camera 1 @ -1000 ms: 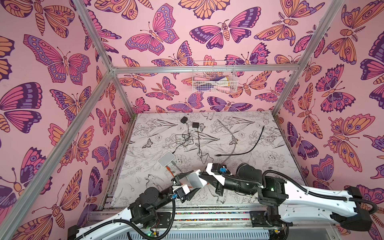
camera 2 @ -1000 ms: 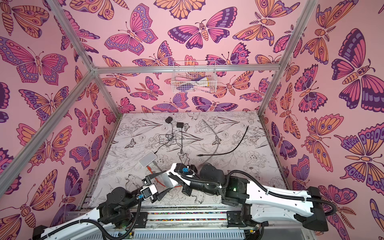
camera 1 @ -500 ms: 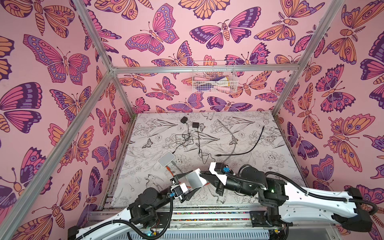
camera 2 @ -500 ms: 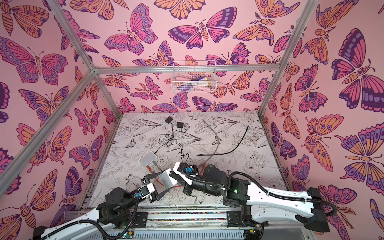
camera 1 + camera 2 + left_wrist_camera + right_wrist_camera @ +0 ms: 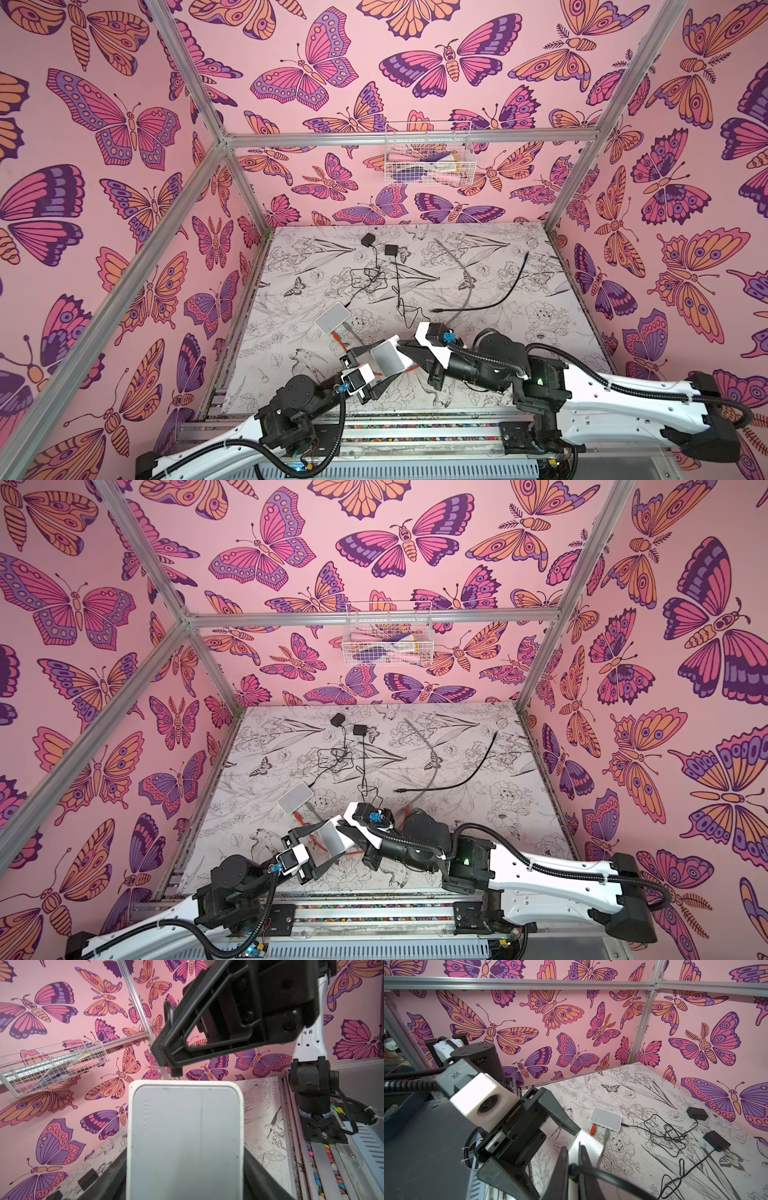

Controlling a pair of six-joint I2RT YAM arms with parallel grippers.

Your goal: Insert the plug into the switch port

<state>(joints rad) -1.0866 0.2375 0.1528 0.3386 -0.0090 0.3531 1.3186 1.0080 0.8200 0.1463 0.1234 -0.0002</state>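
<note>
- Over the last second little has shifted. The right gripper (image 5: 573, 1167) has nudged only slightly at the right end of the flat white rectangular plastic switch (image 5: 185, 1136). The left gripper (image 5: 381, 362) has kept that switch about where it was.
- The switch is held off the floral-printed bench (image 5: 291, 345), over its near side and about midway between the arms. The left fingers (image 5: 259, 1178) spread wide along its two long sides and grip it there, which leaves the end that faces the right arm free for the plug.
- The right fingers (image 5: 563, 1165) are pressed together on a thin black cable (image 5: 604, 1176), apparently just behind the small black barrel plug (image 5: 176, 1073). Gripping that close likely keeps the short stub ahead of the grip stiff enough to steer.
- In the left wrist view the plug's tip sits right at the switch's end edge. The port itself is hidden, so I cannot tell whether the tip is entering it or only resting against the casing.
- The switch's long axis runs away from the left arm, toward the right and slightly far, with its broad face tilted up. The plug seems to point back along roughly that line, toward the left arm.
- A second white switch (image 5: 332, 318) lies farther back on the bench with an orange and a grey lead plugged in, apart from the work.
</note>
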